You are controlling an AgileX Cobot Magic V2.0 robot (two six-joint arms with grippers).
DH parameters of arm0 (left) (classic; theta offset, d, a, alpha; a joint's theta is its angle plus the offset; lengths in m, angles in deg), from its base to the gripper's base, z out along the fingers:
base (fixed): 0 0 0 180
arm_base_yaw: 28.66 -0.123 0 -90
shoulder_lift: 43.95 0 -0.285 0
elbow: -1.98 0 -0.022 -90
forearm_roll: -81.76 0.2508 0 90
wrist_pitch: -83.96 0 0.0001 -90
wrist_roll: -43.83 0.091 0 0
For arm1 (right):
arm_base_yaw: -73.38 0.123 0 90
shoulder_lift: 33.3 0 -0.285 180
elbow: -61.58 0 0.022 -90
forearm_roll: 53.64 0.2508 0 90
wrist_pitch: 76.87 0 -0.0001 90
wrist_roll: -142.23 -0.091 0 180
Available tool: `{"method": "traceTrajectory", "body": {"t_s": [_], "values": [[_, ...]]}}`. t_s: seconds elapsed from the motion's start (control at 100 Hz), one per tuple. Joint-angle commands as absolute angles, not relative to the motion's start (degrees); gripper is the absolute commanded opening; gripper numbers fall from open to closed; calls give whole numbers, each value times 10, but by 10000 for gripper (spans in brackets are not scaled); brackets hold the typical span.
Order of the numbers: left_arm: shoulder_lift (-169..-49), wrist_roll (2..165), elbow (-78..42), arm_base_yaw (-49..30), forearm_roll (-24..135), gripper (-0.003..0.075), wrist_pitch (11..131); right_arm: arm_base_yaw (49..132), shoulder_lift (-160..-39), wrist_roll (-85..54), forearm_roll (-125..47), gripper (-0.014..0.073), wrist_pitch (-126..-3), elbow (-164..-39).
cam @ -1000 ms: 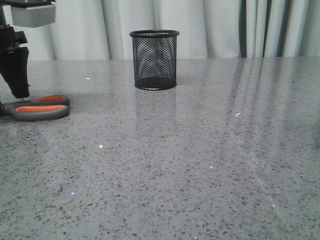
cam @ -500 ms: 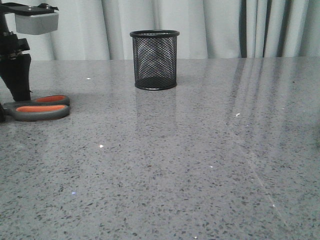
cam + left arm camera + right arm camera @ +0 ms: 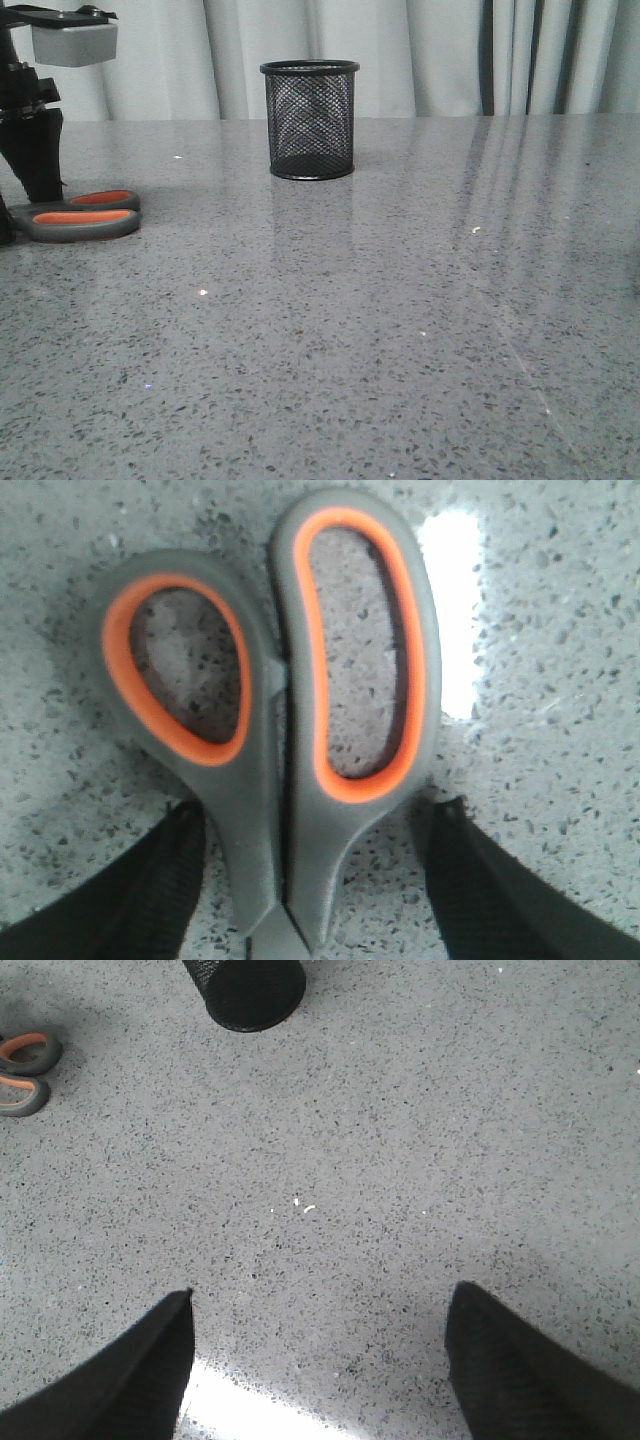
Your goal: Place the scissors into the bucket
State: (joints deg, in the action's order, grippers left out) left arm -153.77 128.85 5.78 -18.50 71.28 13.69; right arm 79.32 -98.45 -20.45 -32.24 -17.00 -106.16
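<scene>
The scissors (image 3: pixel 82 215) lie flat on the table at the far left, their grey handles lined with orange (image 3: pixel 300 680); the blades are out of view. My left gripper (image 3: pixel 320 815) is down at the table and open. Its black fingers (image 3: pixel 150 880) stand either side of the handles' neck with a gap on each side, touching nothing. In the front view the left gripper (image 3: pixel 22 200) stands at the picture's left edge. The black mesh bucket (image 3: pixel 309 120) stands upright, further back and to the right of the scissors. My right gripper (image 3: pixel 322 1295) hangs open over bare table, with the bucket (image 3: pixel 245 990) and scissors (image 3: pixel 22 1070) far from it.
The grey speckled table (image 3: pixel 400 330) runs wide to the right and front. Pale curtains (image 3: pixel 450 55) hang behind its back edge. A bright light reflection (image 3: pixel 450 610) lies on the table beside the handles.
The left gripper has come down a little, settling round the scissors' neck. The scissors and bucket have stayed put.
</scene>
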Motion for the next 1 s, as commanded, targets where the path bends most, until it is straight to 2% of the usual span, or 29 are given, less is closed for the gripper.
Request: {"method": "traceTrajectory", "body": {"t_s": [0.0,0.27,0.34,0.5,0.59,0.99], "values": [[-1521,1288,71,-181,696,405,108,795,-980,-198,-309,477,-194,-1082],[-1521,1288,71,-181,716,380,108,795,-980,-198,-309,477,-194,-1082],[-1521,1288,71,-181,716,334,108,795,-980,-198,-309,477,-194,-1082],[-1521,1288,71,-181,716,162,108,795,-980,-198,-309,477,-194,-1082],[-1521,1288,71,-181,716,114,108,795,-980,-198,-309,477,-194,-1082],[-1482,1277,95,-181,716,105,108,795,-980,-198,-309,477,-201,-1082]]}}
